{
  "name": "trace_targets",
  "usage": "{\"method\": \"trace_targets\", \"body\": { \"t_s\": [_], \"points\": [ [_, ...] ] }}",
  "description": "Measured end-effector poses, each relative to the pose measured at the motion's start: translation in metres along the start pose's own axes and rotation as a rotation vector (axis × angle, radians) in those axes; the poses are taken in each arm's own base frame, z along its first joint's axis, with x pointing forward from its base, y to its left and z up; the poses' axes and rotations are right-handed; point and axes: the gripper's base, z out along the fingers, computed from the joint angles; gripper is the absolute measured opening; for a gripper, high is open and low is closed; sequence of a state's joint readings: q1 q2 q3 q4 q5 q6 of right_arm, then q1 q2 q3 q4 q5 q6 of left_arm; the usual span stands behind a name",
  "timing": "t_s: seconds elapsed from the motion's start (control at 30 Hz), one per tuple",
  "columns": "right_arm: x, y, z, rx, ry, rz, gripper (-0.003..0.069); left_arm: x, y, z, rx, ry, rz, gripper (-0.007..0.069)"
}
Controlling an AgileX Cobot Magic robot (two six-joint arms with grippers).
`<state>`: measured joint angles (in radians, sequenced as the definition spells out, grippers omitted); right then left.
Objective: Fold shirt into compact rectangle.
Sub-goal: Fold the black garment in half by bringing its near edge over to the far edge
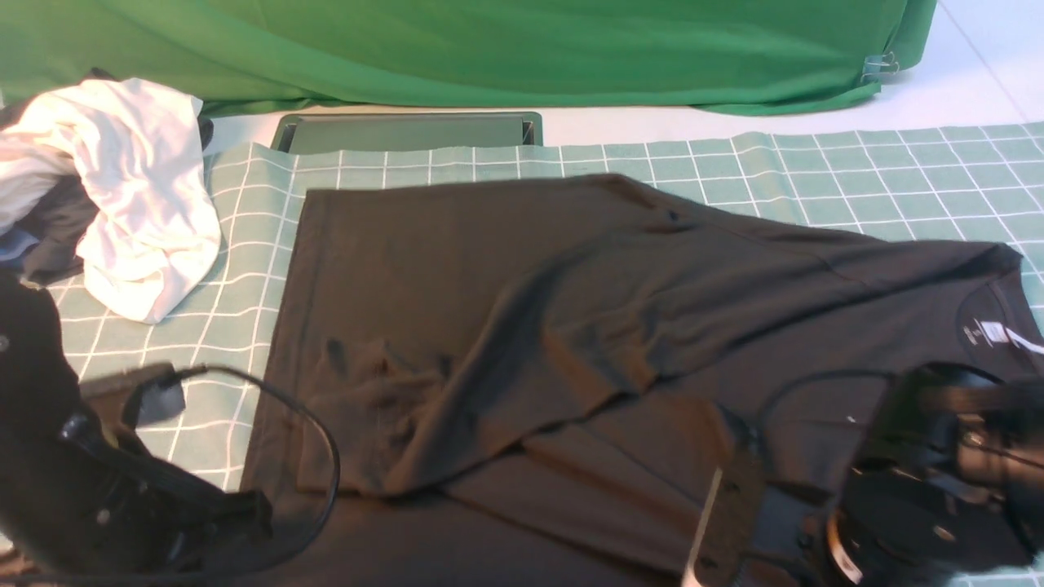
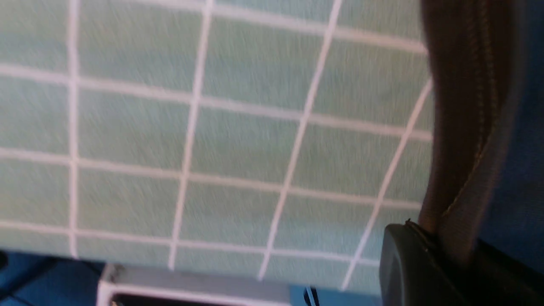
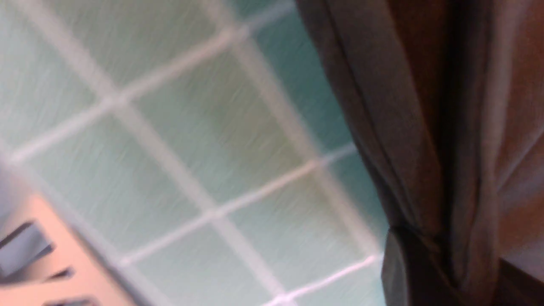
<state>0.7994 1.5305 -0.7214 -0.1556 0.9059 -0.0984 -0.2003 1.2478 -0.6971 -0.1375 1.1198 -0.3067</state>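
Shirt (image 1: 571,326) spread on grid mat (image 1: 816,171), outside tray (image 1: 408,133) at bk.

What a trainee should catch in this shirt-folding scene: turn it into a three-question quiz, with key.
1. True or false: the crumpled white garment lies on top of the large black long-sleeved shirt.
2. What is the left gripper pinching? A) the shirt's stitched edge B) the green checked mat C) nothing
3. Fill in: the shirt's white neck label lies nearest the ___ gripper.
Key: 1 false, it lies apart, further left; 2 A; 3 right gripper.
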Motion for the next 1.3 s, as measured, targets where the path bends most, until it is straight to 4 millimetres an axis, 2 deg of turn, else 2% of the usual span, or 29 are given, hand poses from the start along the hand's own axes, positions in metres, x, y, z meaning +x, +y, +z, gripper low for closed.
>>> {"method": "trace_targets", "body": {
  "t_s": [0.07, 0.2, 0.33, 0.53, 0.67, 0.7, 0.73, 0.87, 0.9, 0.93, 1.03, 1.07, 1.1, 1.3],
  "points": [
    [0.005, 0.000, -0.004, 0.003, -0.016, 0.003, 0.0071, 0.001, 0.000, 0.001, 0.008, 0.006, -0.005, 0.0019],
    [0.003, -0.003, -0.013, 0.029, -0.054, -0.008, 0.0071, -0.004, -0.003, -0.005, 0.017, -0.031, -0.008, 0.0019],
    [-0.011, -0.015, -0.029, 0.083, -0.128, -0.012, 0.0071, -0.016, -0.009, -0.022, 0.046, -0.108, -0.022, 0.0019],
    [-0.031, -0.054, -0.059, 0.138, -0.245, 0.051, 0.0071, -0.033, -0.012, -0.042, 0.084, -0.203, -0.066, 0.0019],
    [-0.042, -0.088, -0.067, 0.169, -0.293, 0.128, 0.0071, -0.058, -0.008, -0.043, 0.106, -0.241, -0.134, 0.0019],
    [-0.043, -0.088, -0.066, 0.168, -0.293, 0.127, 0.0071, -0.059, -0.007, -0.042, 0.105, -0.236, -0.138, 0.0019],
    [-0.048, -0.101, -0.068, 0.181, -0.317, 0.156, 0.0071, -0.073, -0.006, -0.041, 0.109, -0.252, -0.160, 0.0019],
    [-0.062, -0.132, -0.066, 0.212, -0.381, 0.217, 0.0071, -0.112, 0.000, -0.033, 0.127, -0.246, -0.212, 0.0019],
    [-0.063, -0.134, -0.066, 0.214, -0.384, 0.219, 0.0071, -0.115, 0.000, -0.035, 0.130, -0.254, -0.214, 0.0019],
    [-0.069, -0.147, -0.065, 0.227, -0.412, 0.242, 0.0071, -0.132, 0.002, -0.035, 0.139, -0.261, -0.232, 0.0019],
    [-0.080, -0.168, -0.058, 0.246, -0.458, 0.276, 0.0071, -0.160, 0.006, -0.035, 0.150, -0.290, -0.237, 0.0018],
    [-0.082, -0.169, -0.056, 0.245, -0.462, 0.279, 0.0071, -0.163, 0.007, -0.033, 0.150, -0.287, -0.238, 0.0018],
    [-0.089, -0.180, -0.051, 0.249, -0.484, 0.309, 0.0071, -0.177, 0.007, -0.034, 0.160, -0.310, -0.216, 0.0017],
    [-0.111, -0.212, -0.031, 0.261, -0.516, 0.354, 0.0071, -0.227, -0.002, -0.028, 0.222, -0.358, -0.199, 0.0017]
  ]
}}
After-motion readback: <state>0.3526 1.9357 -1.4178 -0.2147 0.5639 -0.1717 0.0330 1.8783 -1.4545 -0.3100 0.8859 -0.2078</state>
